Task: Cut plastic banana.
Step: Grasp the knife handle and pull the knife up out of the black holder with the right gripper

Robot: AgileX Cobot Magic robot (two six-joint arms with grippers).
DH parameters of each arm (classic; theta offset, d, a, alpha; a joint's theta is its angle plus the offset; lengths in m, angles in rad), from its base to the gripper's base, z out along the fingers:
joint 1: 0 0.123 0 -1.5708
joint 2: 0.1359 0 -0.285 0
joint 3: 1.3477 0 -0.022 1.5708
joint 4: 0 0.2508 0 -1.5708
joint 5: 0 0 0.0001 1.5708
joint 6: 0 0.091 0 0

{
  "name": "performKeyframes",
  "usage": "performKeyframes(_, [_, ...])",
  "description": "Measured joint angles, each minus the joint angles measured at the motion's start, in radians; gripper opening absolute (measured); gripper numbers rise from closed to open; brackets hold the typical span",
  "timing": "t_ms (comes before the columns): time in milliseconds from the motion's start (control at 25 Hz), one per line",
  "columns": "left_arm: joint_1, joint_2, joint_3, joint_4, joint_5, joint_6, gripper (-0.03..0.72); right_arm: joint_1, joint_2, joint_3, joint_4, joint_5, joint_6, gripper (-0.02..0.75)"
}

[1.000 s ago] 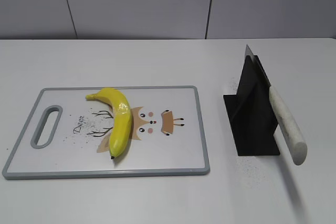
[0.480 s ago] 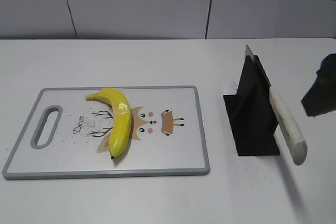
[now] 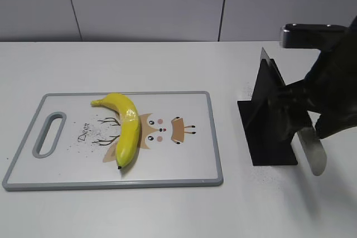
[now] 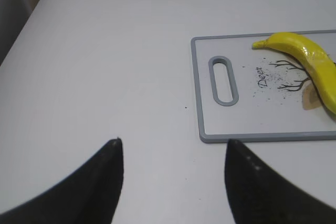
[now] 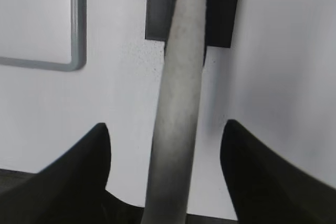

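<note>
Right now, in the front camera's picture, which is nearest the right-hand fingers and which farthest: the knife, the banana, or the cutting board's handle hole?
1. Knife: on its black stand, right at the right arm's fingers.
2. Banana: on the board, left of centre.
3. Handle hole: at the board's far left end.

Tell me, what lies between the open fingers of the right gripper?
In the right wrist view, the knife's pale speckled handle runs between the right gripper's open fingers, slotted in the black knife stand. No contact shows.
</note>
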Motion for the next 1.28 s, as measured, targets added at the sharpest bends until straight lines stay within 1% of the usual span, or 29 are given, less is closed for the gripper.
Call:
performKeyframes(160, [0.000, 0.000, 0.000, 0.000, 0.000, 0.000, 0.588, 0.000, 0.074, 0.000, 0.000, -0.010, 0.032, 0.486])
performKeyframes(240, [0.000, 0.000, 0.000, 0.000, 0.000, 0.000, 0.588, 0.001, 0.096, 0.000, 0.000, -0.010, 0.048, 0.450])
performKeyframes(280, [0.000, 0.000, 0.000, 0.000, 0.000, 0.000, 0.588, 0.001, 0.099, 0.000, 0.004, -0.010, 0.053, 0.403])
performKeyframes(320, [0.000, 0.000, 0.000, 0.000, 0.000, 0.000, 0.588, 0.001, 0.100, 0.000, 0.007, -0.009, 0.055, 0.330])
performKeyframes(360, [0.000, 0.000, 0.000, 0.000, 0.000, 0.000, 0.588, 0.001, 0.100, 0.000, 0.012, -0.008, 0.058, 0.251])
performKeyframes(400, [0.000, 0.000, 0.000, 0.000, 0.000, 0.000, 0.588, 0.001, 0.100, 0.000, 0.013, -0.001, 0.065, 0.154])
performKeyframes(640, [0.000, 0.000, 0.000, -0.001, 0.000, 0.000, 0.588, 0.000, 0.088, 0.000, 0.020, 0.015, 0.068, 0.160])
performKeyframes(760, [0.000, 0.000, 0.000, -0.001, 0.000, 0.000, 0.588, 0.001, 0.039, -0.005, 0.024, 0.022, 0.070, 0.160])
performKeyframes(840, [0.000, 0.000, 0.000, -0.001, 0.000, 0.000, 0.588, 0.001, -0.002, -0.023, 0.008, 0.029, 0.075, 0.160])
performKeyframes(1160, [0.000, 0.000, 0.000, -0.004, 0.000, 0.000, 0.588, 0.001, -0.097, -0.162, -0.049, 0.075, 0.082, 0.160])
performKeyframes(1280, [0.000, 0.001, 0.000, -0.008, 0.000, 0.000, 0.578, 0.001, -0.100, -0.216, -0.060, 0.090, 0.049, 0.160])
